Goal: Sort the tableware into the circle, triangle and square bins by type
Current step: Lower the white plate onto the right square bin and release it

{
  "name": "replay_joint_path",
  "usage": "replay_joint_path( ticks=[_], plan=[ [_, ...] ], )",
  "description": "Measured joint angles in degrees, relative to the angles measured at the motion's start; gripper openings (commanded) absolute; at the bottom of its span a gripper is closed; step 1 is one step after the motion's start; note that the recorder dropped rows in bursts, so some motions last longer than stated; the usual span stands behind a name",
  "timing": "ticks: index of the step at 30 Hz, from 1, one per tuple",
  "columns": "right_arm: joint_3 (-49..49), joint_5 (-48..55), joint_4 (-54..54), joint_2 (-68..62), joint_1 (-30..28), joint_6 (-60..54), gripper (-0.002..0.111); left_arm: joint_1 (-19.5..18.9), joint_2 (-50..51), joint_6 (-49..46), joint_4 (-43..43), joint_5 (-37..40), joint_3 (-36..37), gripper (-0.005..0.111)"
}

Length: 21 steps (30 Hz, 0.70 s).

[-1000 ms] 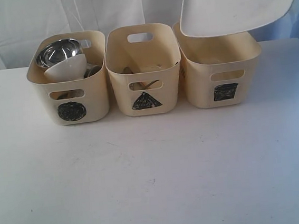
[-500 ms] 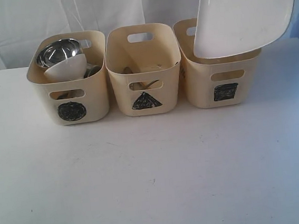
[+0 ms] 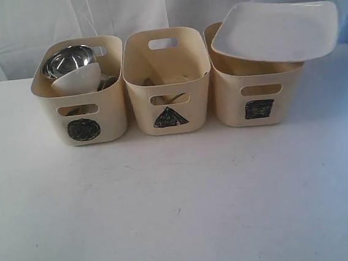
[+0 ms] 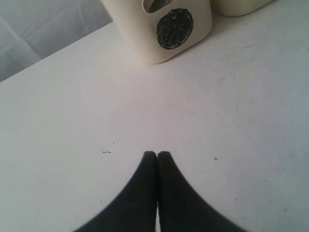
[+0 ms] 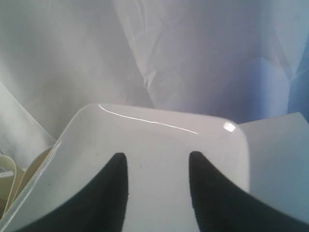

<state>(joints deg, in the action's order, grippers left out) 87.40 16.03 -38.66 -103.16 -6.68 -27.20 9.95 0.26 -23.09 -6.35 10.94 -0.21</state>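
Tipped before, the plate (image 3: 275,31) now lies flat across the rim of the square-marked tub (image 3: 256,91). Right tool (image 5: 158,164) released; left tool (image 4: 157,154) clenched over the counter (image 4: 72,121).

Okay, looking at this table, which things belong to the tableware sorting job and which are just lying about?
Job:
circle bin
triangle bin
square bin
steel bowl
small white bowl
square white plate, resting on the square bin's rim

Just there:
white table
pale curtain
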Motion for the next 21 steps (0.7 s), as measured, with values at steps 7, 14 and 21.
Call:
replay_joint_path(
  ticks=[7,14,21],
  plan=[
    [3.5,4.0,0.0,-0.1,0.0,-0.1,0.035,0.0,0.0,0.0,0.4,0.0,0.0,0.000],
    [4.6,11.1,0.0,-4.8,3.0,-4.8,0.017,1.3,0.0,0.0,1.5,0.0,0.0,0.000],
    [5.1,8.6,1.3,0.4,5.6,-6.3,0.000,1.3,0.0,0.0,1.5,-0.1,0.0,0.000]
  ],
)
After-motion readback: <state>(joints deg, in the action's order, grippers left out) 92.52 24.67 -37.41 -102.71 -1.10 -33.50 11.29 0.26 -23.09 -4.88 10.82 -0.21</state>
